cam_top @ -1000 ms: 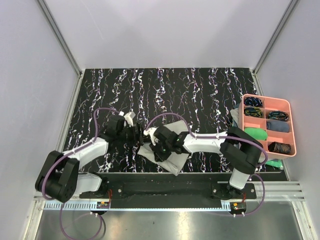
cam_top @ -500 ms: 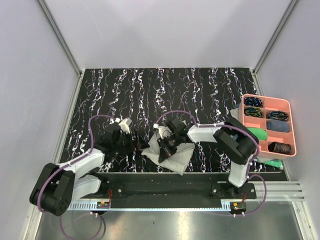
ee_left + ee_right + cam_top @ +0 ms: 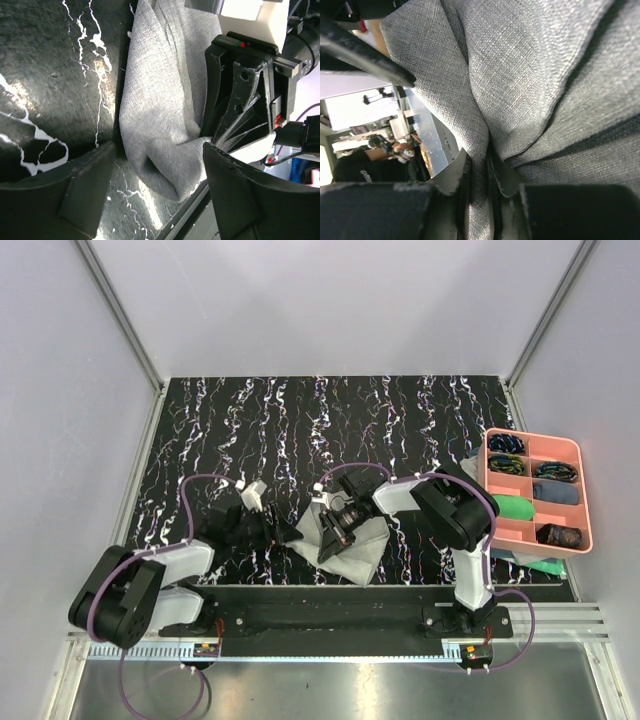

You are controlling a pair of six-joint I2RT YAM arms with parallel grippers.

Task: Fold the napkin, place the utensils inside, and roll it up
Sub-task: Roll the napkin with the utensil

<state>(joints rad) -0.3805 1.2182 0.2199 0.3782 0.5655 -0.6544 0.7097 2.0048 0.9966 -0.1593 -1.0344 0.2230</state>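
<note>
The light grey napkin (image 3: 358, 552) lies bunched and folded near the table's front edge, between my two grippers. My right gripper (image 3: 330, 537) is shut on a raised fold of it; in the right wrist view the cloth (image 3: 530, 65) is pinched between the jaws of the gripper (image 3: 479, 162). My left gripper (image 3: 284, 533) is open just left of the napkin, low over the table. In the left wrist view its jaws (image 3: 160, 150) stand wide apart around the napkin's rolled corner (image 3: 155, 115) without touching it. The spoon and fork are hidden.
A pink compartment tray (image 3: 585, 502) with small dark items stands at the right edge. A green cloth (image 3: 512, 508) and a teal one (image 3: 548, 567) lie beside it. The black marbled table (image 3: 330, 420) extends behind. The front rail (image 3: 330, 590) runs close under the napkin.
My left gripper has moved a little nearer, down to the napkin's left corner. My right arm has turned, its gripper still holding the napkin's fold. The napkin is more bunched.
</note>
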